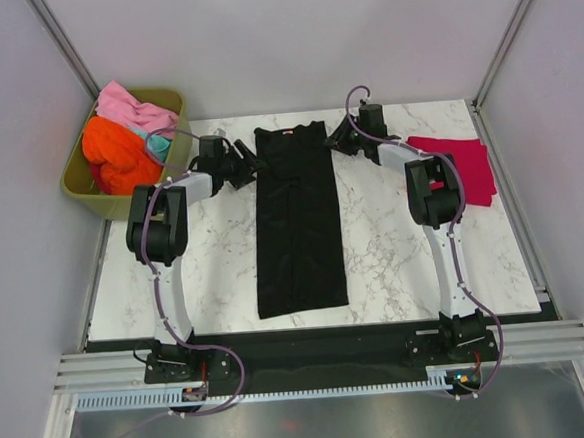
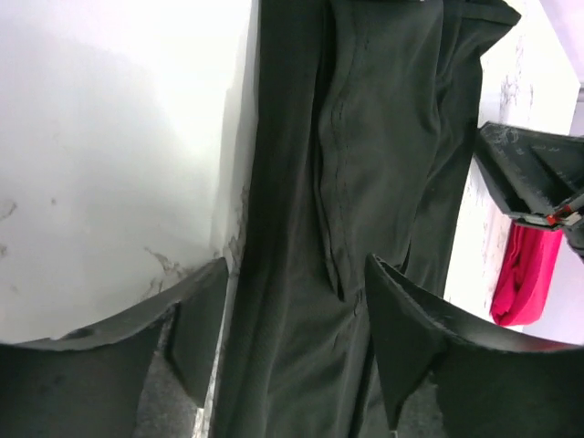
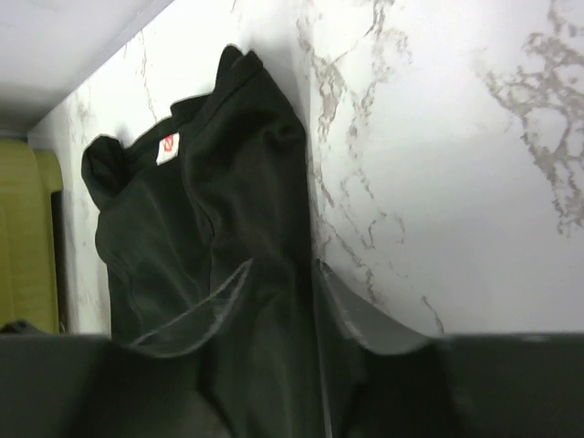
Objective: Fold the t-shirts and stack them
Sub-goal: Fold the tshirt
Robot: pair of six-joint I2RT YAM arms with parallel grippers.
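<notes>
The black t-shirt (image 1: 295, 219) lies on the marble table as a long narrow strip, collar at the far end, with its neck label (image 3: 166, 146) showing. My left gripper (image 1: 250, 165) is open at the shirt's far-left edge; in the left wrist view (image 2: 297, 310) its fingers (image 2: 196, 319) straddle the black cloth (image 2: 365, 164). My right gripper (image 1: 335, 139) is open at the far-right edge; in the right wrist view (image 3: 284, 266) the cloth edge (image 3: 237, 201) lies between its jaws. A folded crimson t-shirt (image 1: 459, 167) lies at the right and also shows in the left wrist view (image 2: 525, 274).
An olive-green tub (image 1: 79, 184) stands on the table's far-left corner holding orange (image 1: 117, 156), pink (image 1: 134, 110) and teal (image 1: 159, 145) shirts. The tub also shows in the right wrist view (image 3: 27, 237). Grey walls enclose the table on three sides.
</notes>
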